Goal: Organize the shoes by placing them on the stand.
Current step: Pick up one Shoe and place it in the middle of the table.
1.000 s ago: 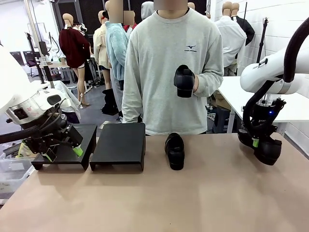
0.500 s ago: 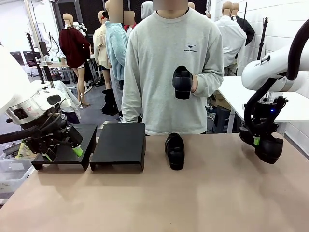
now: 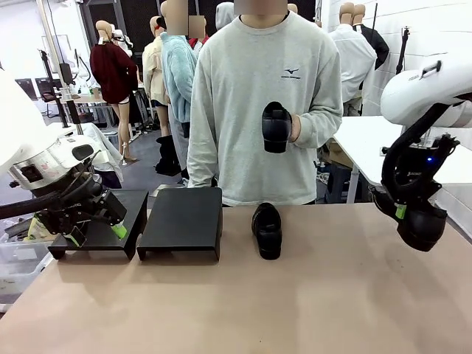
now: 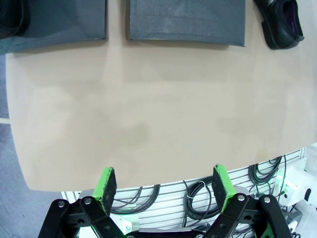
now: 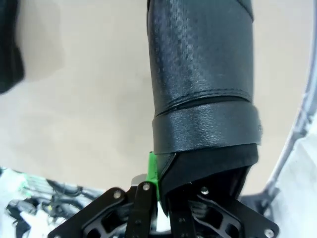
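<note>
1. At the right edge of the beige tabletop (image 3: 332,295), the right robot hand (image 3: 404,214) hangs above the surface. It is clamped on a black glossy leather dress shoe (image 3: 422,227) with a rounded toe, and this gripped shoe hangs clear of the tabletop.
2. In the right wrist view, the right robot hand (image 5: 157,181) pinches the gripped shoe (image 5: 198,74) at one end. A green pad (image 5: 152,171) presses against the leather, and the shoe's body stretches away from the fingers.
3. The left robot hand (image 3: 97,234) hovers at the left, in front of the left riser (image 3: 133,203). This is one of two matte black low rectangular risers standing side by side. Its jaws are spread wide with nothing between them.
4. In the left wrist view, the left robot hand (image 4: 163,188) sits near the tabletop's edge. The left riser (image 4: 59,20), the right riser (image 4: 185,20) and a second shoe (image 4: 282,22) lie well beyond it.
5. The second shoe (image 3: 267,230) rests sole down on the tabletop. It is just beside the right riser (image 3: 183,217) and well apart from both robot hands.
6. At the far side, a person (image 3: 251,88) holds a third shoe (image 3: 276,127) at chest height in the person's own hand (image 3: 295,129).
</note>
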Motion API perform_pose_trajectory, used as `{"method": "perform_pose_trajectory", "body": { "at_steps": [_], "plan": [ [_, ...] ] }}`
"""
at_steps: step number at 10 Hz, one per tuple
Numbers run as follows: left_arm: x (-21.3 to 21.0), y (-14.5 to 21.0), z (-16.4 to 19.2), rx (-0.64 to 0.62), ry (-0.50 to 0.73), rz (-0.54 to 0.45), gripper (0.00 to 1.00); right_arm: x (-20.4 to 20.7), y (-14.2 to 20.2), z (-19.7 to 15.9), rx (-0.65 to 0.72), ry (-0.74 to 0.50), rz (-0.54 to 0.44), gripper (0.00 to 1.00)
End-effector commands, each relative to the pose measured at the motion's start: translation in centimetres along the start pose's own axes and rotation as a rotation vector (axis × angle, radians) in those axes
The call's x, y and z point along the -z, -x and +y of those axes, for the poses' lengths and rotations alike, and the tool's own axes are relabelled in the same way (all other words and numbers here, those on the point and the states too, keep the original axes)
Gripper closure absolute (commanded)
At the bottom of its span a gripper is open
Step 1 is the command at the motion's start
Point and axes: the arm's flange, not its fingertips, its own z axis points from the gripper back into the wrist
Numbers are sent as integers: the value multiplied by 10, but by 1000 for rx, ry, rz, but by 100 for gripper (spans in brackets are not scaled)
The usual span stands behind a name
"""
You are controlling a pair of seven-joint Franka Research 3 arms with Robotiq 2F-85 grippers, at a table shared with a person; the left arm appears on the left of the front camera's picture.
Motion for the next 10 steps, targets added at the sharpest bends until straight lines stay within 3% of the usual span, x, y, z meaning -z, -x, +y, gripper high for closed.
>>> {"method": "perform_pose_trajectory", "body": {
  "at_steps": [1,2,3,5,6,10],
  "plan": [
    [0,1,0,3,-1,-1,0,-8,40,22,24,-41,61,100],
    [0,1,0,3,-1,-1,0,-7,53,26,26,-4,170,100],
    [0,1,0,3,-1,-1,0,-12,65,20,80,-8,174,100],
    [0,1,0,3,-1,-1,0,-25,82,11,109,-58,84,100],
    [0,1,0,3,-1,-1,0,-11,70,19,53,-6,160,100],
    [0,1,0,3,-1,-1,0,-11,70,19,53,-6,160,100]
  ]
}}
